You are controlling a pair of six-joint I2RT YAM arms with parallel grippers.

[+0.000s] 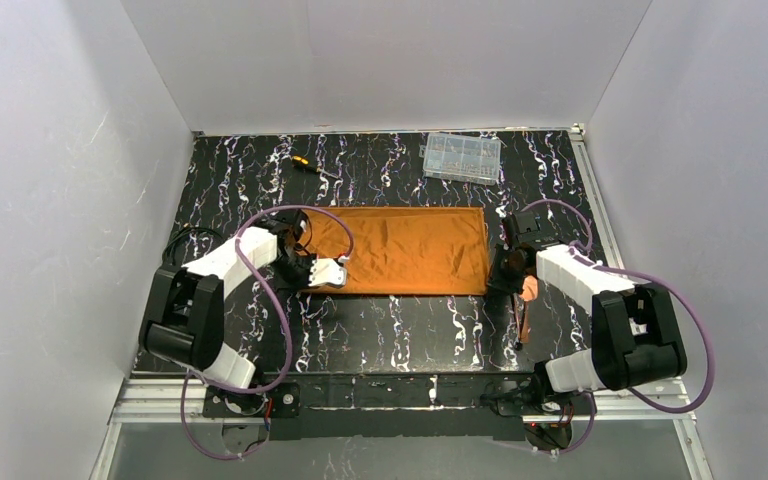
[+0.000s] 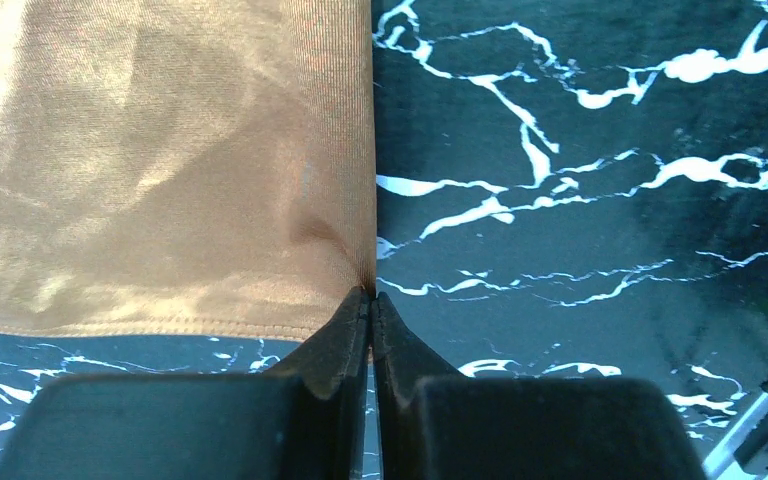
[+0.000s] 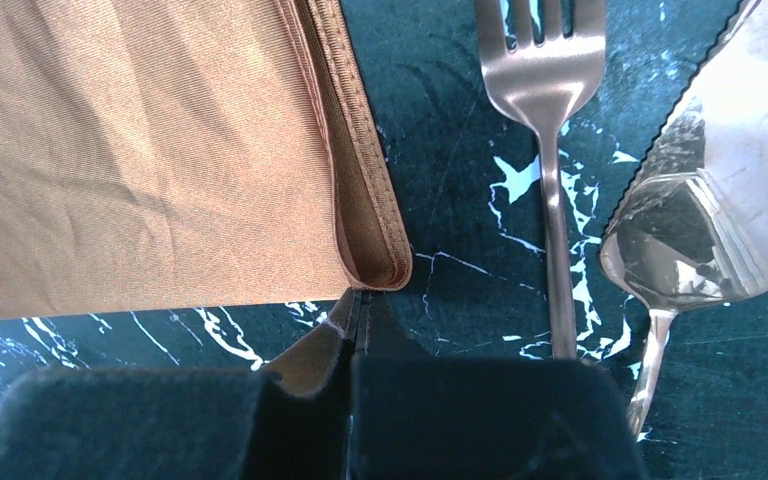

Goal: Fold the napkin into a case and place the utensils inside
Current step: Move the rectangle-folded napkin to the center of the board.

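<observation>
The rust-orange napkin point(image 1: 400, 250) lies flat as a wide, folded rectangle on the middle of the black marbled table. My left gripper point(image 1: 332, 272) is at its near left corner. In the left wrist view the jaws point(image 2: 370, 297) are shut on the napkin point(image 2: 160, 170) edge, and the cloth puckers at the tips. My right gripper point(image 1: 508, 268) is at the near right corner, shut point(image 3: 360, 297) with the layered, curled napkin point(image 3: 140, 160) corner at its tips. The utensils lie right of it: a fork point(image 3: 550, 150) and a serrated cake server.
A clear plastic compartment box point(image 1: 461, 157) stands at the back right. A yellow-and-black screwdriver point(image 1: 305, 166) lies at the back left. White walls enclose the table point(image 1: 390, 330) on three sides. The utensils point(image 1: 527, 300) sit just under the right arm.
</observation>
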